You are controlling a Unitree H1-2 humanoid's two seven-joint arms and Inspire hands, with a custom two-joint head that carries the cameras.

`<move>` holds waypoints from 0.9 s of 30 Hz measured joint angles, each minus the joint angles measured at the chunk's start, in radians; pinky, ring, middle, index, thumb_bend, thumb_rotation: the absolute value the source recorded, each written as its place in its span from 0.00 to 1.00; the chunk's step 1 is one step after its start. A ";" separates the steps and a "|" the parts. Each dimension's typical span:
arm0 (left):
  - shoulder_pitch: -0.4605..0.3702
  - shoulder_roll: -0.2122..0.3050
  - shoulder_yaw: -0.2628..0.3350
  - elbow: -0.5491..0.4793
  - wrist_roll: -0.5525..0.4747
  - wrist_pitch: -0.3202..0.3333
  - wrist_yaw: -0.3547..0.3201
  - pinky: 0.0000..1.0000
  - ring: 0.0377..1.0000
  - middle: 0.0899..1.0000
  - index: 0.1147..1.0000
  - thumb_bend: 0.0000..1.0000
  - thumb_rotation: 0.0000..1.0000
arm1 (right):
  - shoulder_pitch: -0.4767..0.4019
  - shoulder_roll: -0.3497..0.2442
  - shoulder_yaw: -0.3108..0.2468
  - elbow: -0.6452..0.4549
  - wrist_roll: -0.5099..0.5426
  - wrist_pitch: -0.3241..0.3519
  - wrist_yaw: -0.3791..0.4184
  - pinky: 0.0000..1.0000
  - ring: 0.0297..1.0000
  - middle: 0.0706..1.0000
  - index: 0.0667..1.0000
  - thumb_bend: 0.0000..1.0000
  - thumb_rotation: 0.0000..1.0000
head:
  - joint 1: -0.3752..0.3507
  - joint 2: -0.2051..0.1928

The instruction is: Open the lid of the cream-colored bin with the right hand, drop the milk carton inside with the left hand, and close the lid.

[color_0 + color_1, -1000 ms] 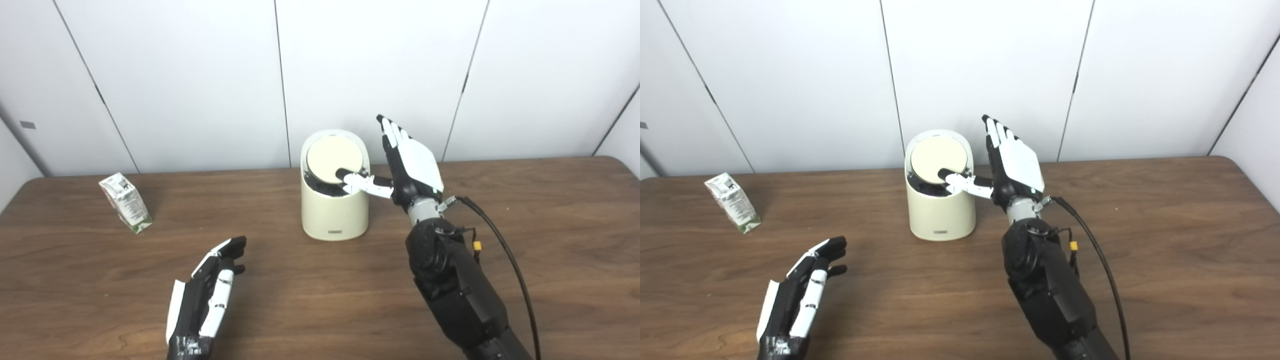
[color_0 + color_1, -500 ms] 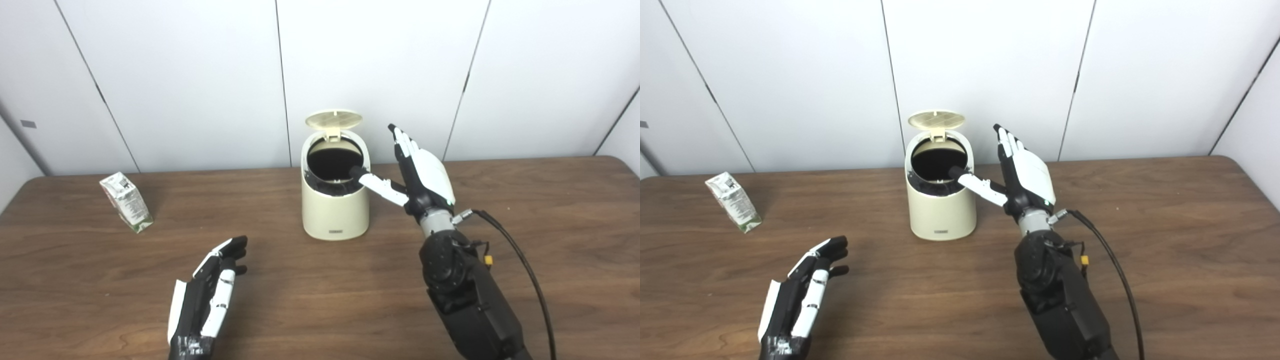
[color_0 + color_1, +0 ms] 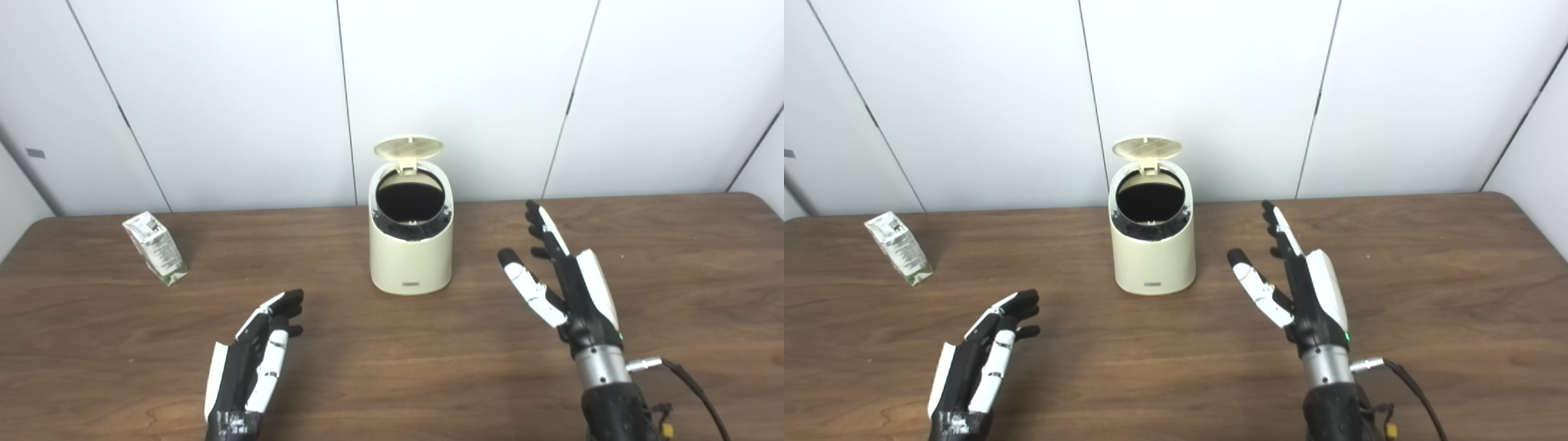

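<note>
The cream-colored bin [image 3: 410,260] stands mid-table near the wall, its round lid [image 3: 408,146] flipped up at the back and its dark inside showing. A small milk carton [image 3: 154,247] stands tilted at the far left of the table. My right hand [image 3: 566,285] is open, fingers spread, to the right of the bin and nearer to me, touching nothing. Low at the front, left of the bin, my left hand [image 3: 254,361] is open above the table, well apart from the carton.
The brown wooden table [image 3: 392,380] ends at a white panelled wall [image 3: 245,92] behind the bin. A black cable [image 3: 1415,392] trails from my right wrist at the bottom right.
The lid sprang open after my right thumb pressed on it. My right hand then pulled back from the bin toward me and to the right. My left hand stayed still.
</note>
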 measured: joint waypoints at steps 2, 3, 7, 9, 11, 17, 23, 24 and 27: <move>-0.002 0.001 0.002 0.000 -0.007 0.000 0.000 0.72 0.80 0.81 0.79 0.23 0.74 | 0.041 0.015 -0.011 -0.003 0.051 -0.027 -0.002 0.75 0.84 0.85 0.84 0.19 0.70 | -0.005 -0.002; -0.002 0.000 0.002 0.000 -0.009 0.000 0.000 0.72 0.80 0.81 0.79 0.22 0.74 | 0.062 0.019 -0.013 -0.006 0.069 -0.038 -0.002 0.76 0.84 0.85 0.83 0.18 0.67 | -0.005 -0.002; -0.002 0.001 0.005 0.000 -0.012 0.000 0.000 0.70 0.78 0.80 0.79 0.22 0.70 | 0.094 0.020 -0.015 -0.031 0.087 -0.051 0.000 0.75 0.84 0.84 0.83 0.18 0.60 | 0.002 -0.002; -0.003 -0.001 0.005 0.000 -0.013 0.000 0.000 0.69 0.77 0.80 0.79 0.23 0.68 | 0.093 0.018 -0.022 -0.031 0.087 -0.051 0.000 0.74 0.84 0.84 0.83 0.18 0.55 | 0.002 0.000; -0.003 -0.002 0.006 0.000 -0.013 0.000 0.000 0.69 0.77 0.80 0.79 0.23 0.68 | 0.093 0.017 -0.028 -0.029 0.087 -0.051 0.000 0.74 0.84 0.84 0.83 0.18 0.54 | 0.003 0.000; -0.003 -0.003 0.009 0.000 -0.015 0.000 0.000 0.69 0.77 0.80 0.80 0.23 0.68 | 0.093 0.017 -0.044 -0.005 0.095 -0.066 -0.001 0.74 0.84 0.84 0.83 0.17 0.51 | -0.006 0.008; -0.003 -0.003 0.010 -0.008 -0.011 0.000 0.002 0.68 0.77 0.80 0.79 0.24 0.69 | 0.092 0.018 -0.061 0.023 0.151 -0.089 0.001 0.76 0.85 0.85 0.84 0.17 0.56 | 0.008 0.015; -0.002 -0.004 0.010 -0.009 -0.009 0.001 0.002 0.68 0.77 0.79 0.79 0.24 0.68 | 0.092 0.019 -0.065 0.023 0.155 -0.089 0.001 0.77 0.85 0.86 0.84 0.17 0.54 | 0.008 0.015; -0.002 -0.006 0.010 -0.012 -0.009 0.001 0.003 0.68 0.77 0.80 0.79 0.24 0.68 | 0.092 0.018 -0.064 0.023 0.145 -0.088 0.001 0.76 0.85 0.85 0.83 0.16 0.56 | 0.008 0.015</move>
